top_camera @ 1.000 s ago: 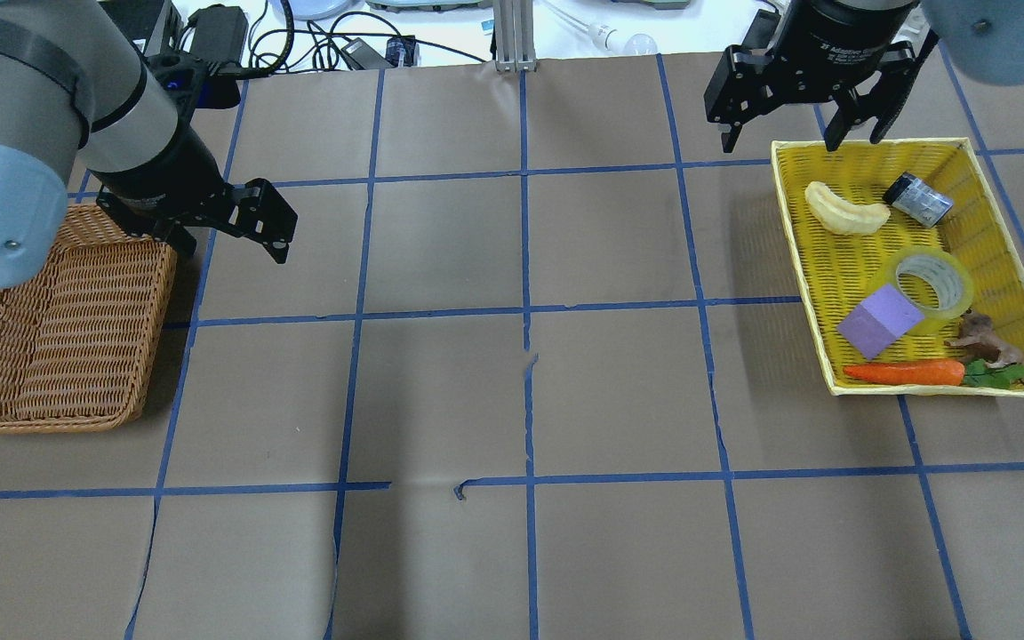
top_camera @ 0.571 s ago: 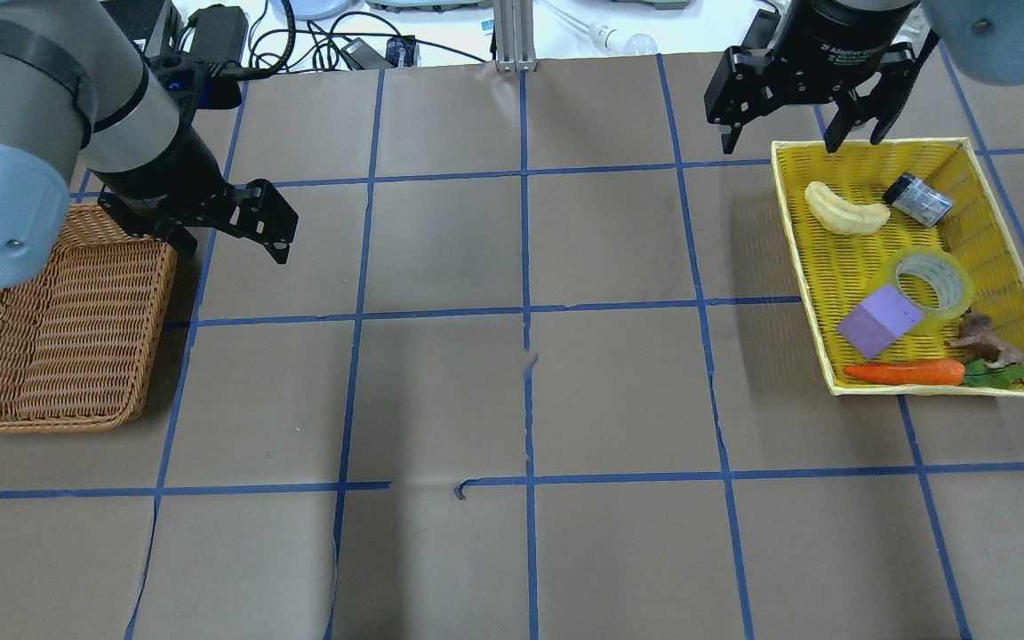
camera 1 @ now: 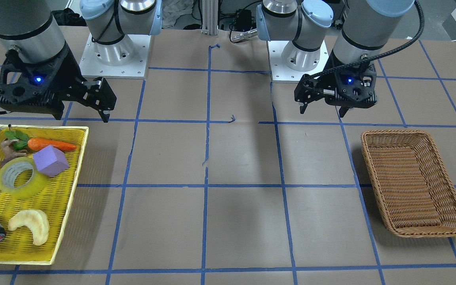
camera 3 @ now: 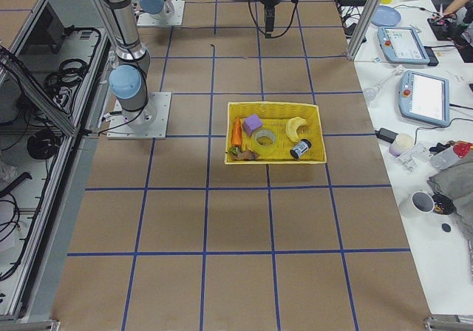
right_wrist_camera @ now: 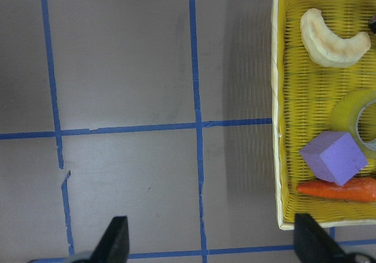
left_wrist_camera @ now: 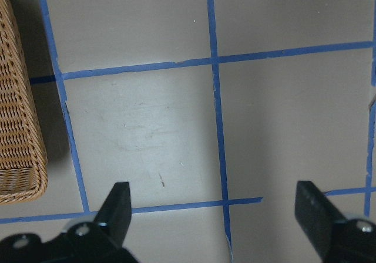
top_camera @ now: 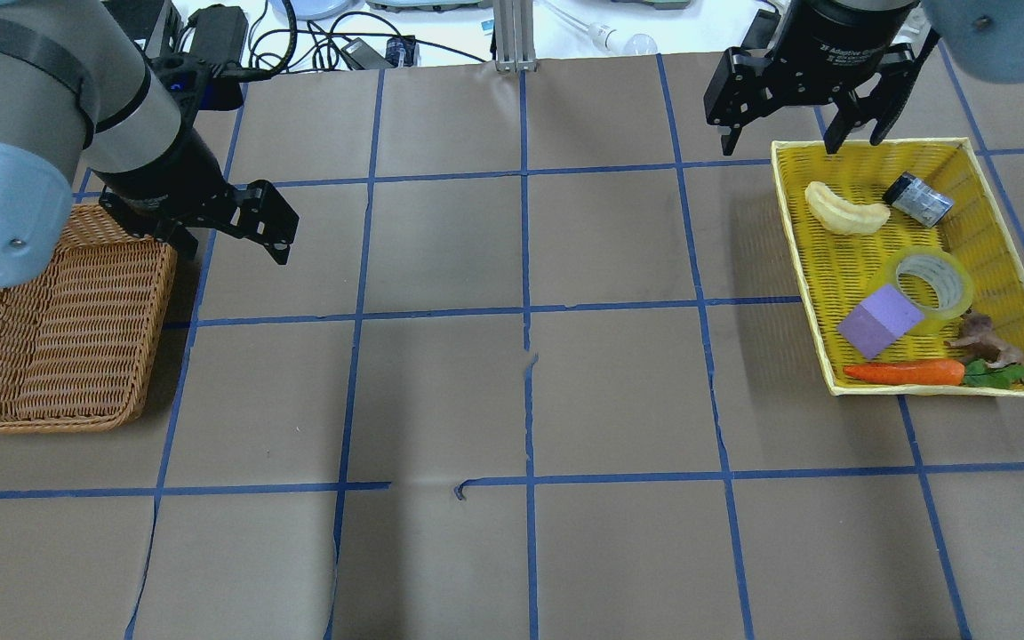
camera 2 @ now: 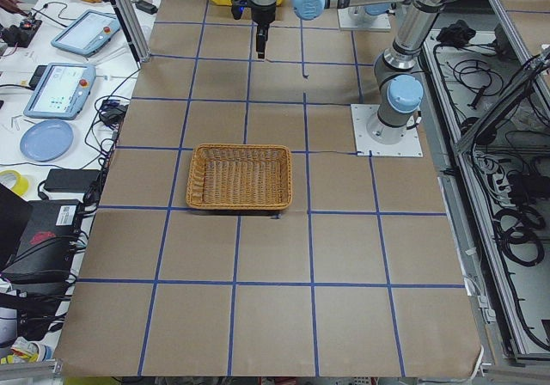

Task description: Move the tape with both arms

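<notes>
The tape (top_camera: 932, 282) is a translucent yellow ring that leans against a purple cube (top_camera: 878, 322) in the yellow tray (top_camera: 803, 267). It also shows in the front view (camera 1: 17, 177) and at the right edge of the right wrist view (right_wrist_camera: 358, 116). My right gripper (top_camera: 783, 147) is open and empty, raised near the tray's far left corner, apart from the tape. My left gripper (top_camera: 236, 253) is open and empty above the table beside the wicker basket (top_camera: 59, 338).
The tray also holds a banana (top_camera: 845, 211), a silver-black cylinder roll (top_camera: 918, 199), a carrot (top_camera: 903, 372) and a small brown ginger root (top_camera: 983, 338). The wicker basket (camera 1: 410, 186) holds nothing. Cables and devices lie beyond the table's far edge.
</notes>
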Robot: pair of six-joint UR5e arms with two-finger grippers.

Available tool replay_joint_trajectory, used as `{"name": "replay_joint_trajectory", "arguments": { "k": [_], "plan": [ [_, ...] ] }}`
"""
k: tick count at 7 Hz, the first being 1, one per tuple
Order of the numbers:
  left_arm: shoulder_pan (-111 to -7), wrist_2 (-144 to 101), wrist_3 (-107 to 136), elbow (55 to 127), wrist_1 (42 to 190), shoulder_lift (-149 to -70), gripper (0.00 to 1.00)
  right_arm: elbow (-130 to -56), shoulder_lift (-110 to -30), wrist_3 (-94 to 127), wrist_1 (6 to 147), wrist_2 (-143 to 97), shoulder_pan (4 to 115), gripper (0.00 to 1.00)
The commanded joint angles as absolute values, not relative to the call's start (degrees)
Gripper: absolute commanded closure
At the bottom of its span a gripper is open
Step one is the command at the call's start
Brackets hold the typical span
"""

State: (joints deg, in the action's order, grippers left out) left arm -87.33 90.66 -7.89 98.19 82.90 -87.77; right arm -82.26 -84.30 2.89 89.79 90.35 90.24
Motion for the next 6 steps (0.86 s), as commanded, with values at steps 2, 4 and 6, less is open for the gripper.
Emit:
{"name": "replay_joint_trajectory", "arguments": {
  "k": [2,4,6],
  "plan": [
    [-87.36,90.7,-7.91,98.26,82.88,-87.8,0.0,-81.91,-84.11,2.9,88.86,90.35,90.18,0.0],
    [-87.36,90.7,-7.82,98.26,82.88,-87.89,0.0,-81.91,-84.2,2.9,89.12,89.39,90.18,0.0],
    [-87.36,90.7,-7.73,98.26,82.88,-87.98,0.0,-82.35,-84.11,2.9,89.21,89.56,90.18,0.0]
  ]
}}
